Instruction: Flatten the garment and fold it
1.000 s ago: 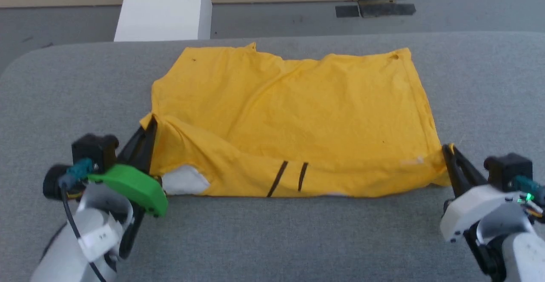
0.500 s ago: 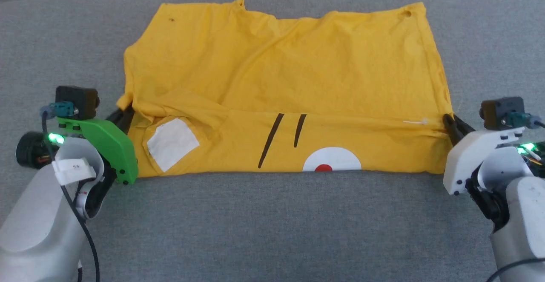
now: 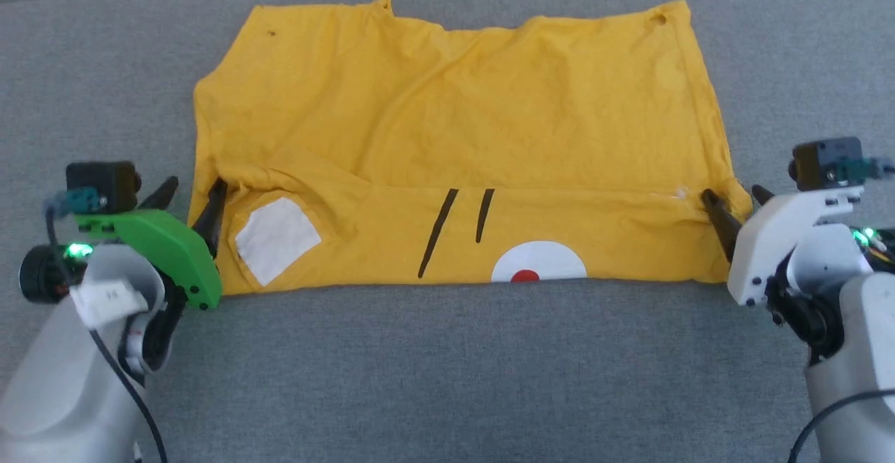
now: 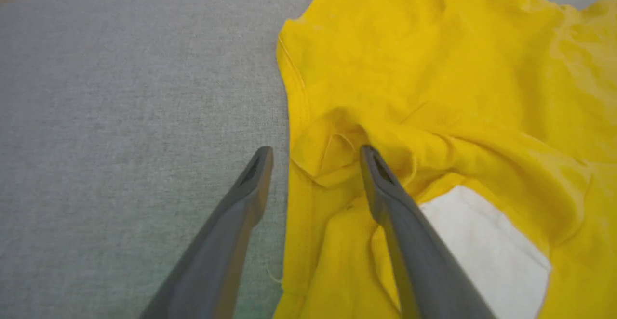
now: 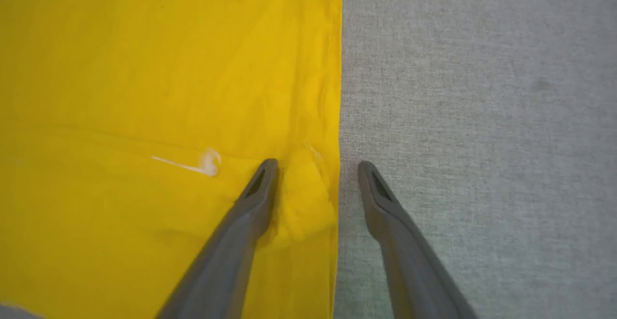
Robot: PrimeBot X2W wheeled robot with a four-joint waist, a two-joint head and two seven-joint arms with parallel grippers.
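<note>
Garment: a yellow shirt lying spread on the grey table, mostly plain side up. Its near edge is turned over into a band that shows the printed side.
Print: a white patch at the band's left end, two dark stripes near the middle, and a white circle with a red dot at the near edge.
Creases: cloth is bunched at the left end of the fold, and long diagonal wrinkles cross the far part.
Left gripper: jaws spread and gripping nothing. It sits at the fold's left end, with one finger over cloth, the other over bare table, and the bunched corner between them.
Right gripper: jaws spread and gripping nothing. It sits at the fold's right end, straddling the shirt's side edge.
</note>
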